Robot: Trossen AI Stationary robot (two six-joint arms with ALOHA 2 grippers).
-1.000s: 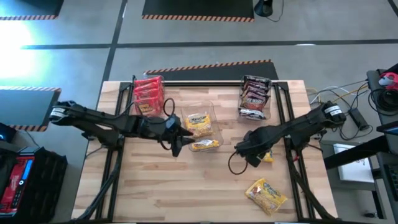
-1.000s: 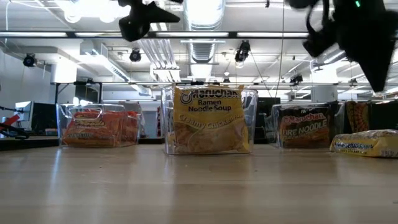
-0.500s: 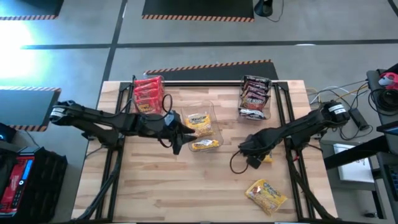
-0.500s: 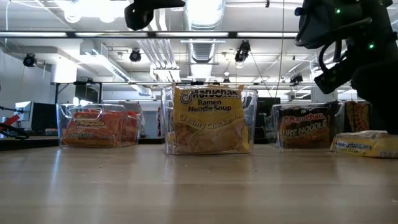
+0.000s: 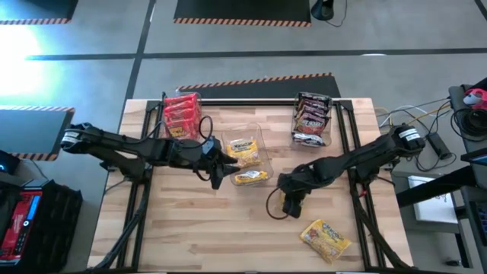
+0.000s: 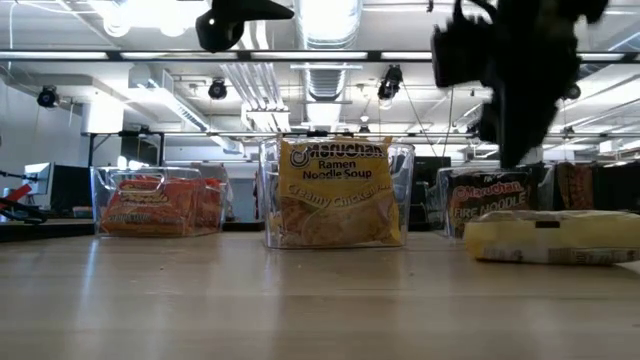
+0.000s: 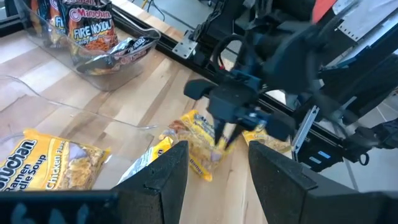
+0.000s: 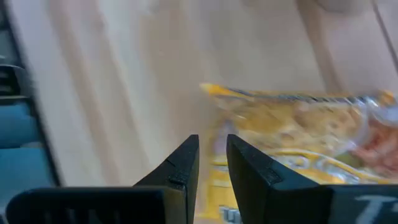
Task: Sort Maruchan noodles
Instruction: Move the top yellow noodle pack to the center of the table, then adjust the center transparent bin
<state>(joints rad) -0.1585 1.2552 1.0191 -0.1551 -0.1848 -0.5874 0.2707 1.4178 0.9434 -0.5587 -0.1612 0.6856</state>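
Right gripper (image 5: 289, 205) is low over a yellow Maruchan packet (image 7: 200, 144) on the table, right of the middle bin (image 6: 268, 200). Honestly can't tell if it's got a grip. I'd want a firm pinch on the crinkly edge before lifting, then drop it in with the other yellows. Left gripper (image 5: 216, 173) hangs by that bin, spread wide and empty. Another yellow packet (image 5: 326, 236) lies nearer.

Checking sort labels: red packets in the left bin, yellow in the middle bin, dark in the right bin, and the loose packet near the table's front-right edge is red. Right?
One slip: the loose packet is yellow, not red, as the high view shows. The rest holds: red packets left, yellow packets middle, dark packets right.
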